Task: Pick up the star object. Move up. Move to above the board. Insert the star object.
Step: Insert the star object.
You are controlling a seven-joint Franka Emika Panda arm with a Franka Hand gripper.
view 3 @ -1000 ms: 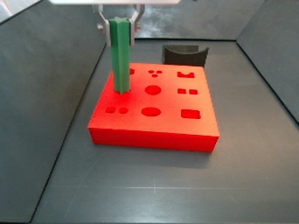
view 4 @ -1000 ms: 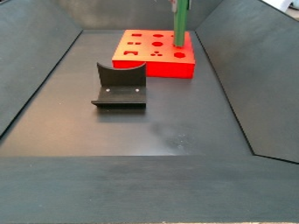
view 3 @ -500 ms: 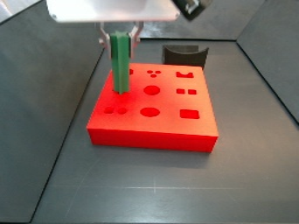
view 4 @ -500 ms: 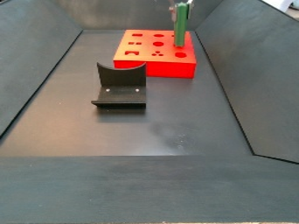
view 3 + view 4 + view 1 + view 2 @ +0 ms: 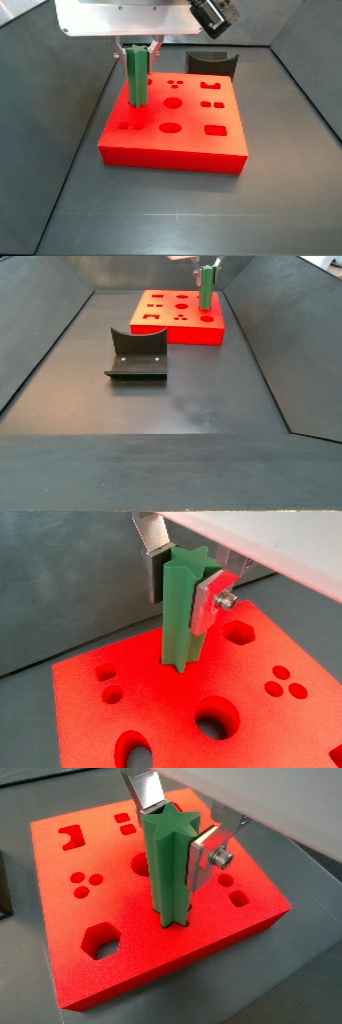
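The star object (image 5: pixel 183 610) is a green star-section peg, standing upright with its lower end in the red-orange board (image 5: pixel 160 717). It also shows in a wrist view (image 5: pixel 170 868) and in both side views (image 5: pixel 138 75) (image 5: pixel 207 288). My gripper (image 5: pixel 187 582) is shut on the peg's upper part, silver fingers (image 5: pixel 205 860) pressed to opposite sides. In a side view the gripper (image 5: pixel 140 47) is over the board's far left part (image 5: pixel 187 140). The board (image 5: pixel 120 948) has several dark-red shaped holes. How deep the peg sits is hidden.
The dark grey fixture stands on the floor beside the board in both side views (image 5: pixel 210 62) (image 5: pixel 138 353). Sloping grey walls (image 5: pixel 47 336) close in the dark floor (image 5: pixel 201 215) on all sides.
The gripper and green peg have come lower over the board's far left hole; less of the peg shows above the board. The board has shifted slightly; the fixture has not moved.
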